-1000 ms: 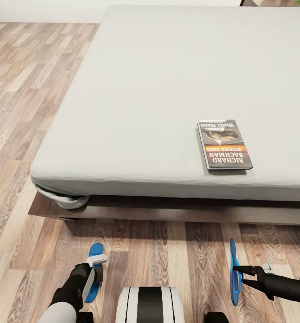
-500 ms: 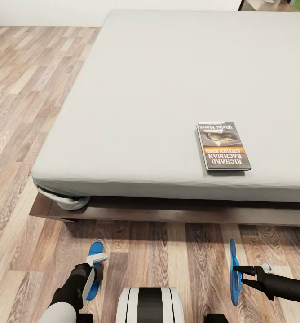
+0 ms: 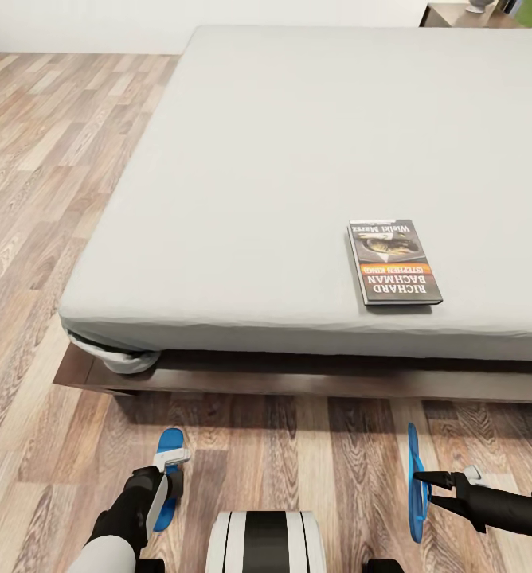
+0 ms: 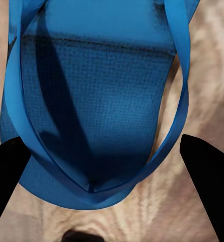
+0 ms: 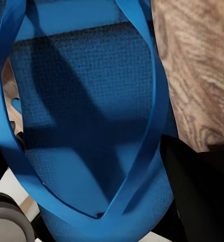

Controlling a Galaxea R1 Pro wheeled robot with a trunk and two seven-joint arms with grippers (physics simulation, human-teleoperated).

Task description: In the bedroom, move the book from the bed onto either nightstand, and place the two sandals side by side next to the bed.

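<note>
Each pincer grips a bright blue flip-flop sandal, left [image 3: 167, 476] and right [image 3: 415, 482], low in frame; next, set both flat together beside the bed [image 3: 298, 374].

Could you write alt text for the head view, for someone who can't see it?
A book lies near the front edge of a pale bed. Below, each pincer, left and right, is at a blue sandal, left one and right one, above the wood floor.

Both arms low, either side of the trunk.
Left gripper [image 3: 170, 469] pointing forward, fingers closed on a blue sandal [image 3: 166, 476]; right gripper [image 3: 424, 487] pointing inward, pinching another sandal [image 3: 414, 477] on edge.
</note>
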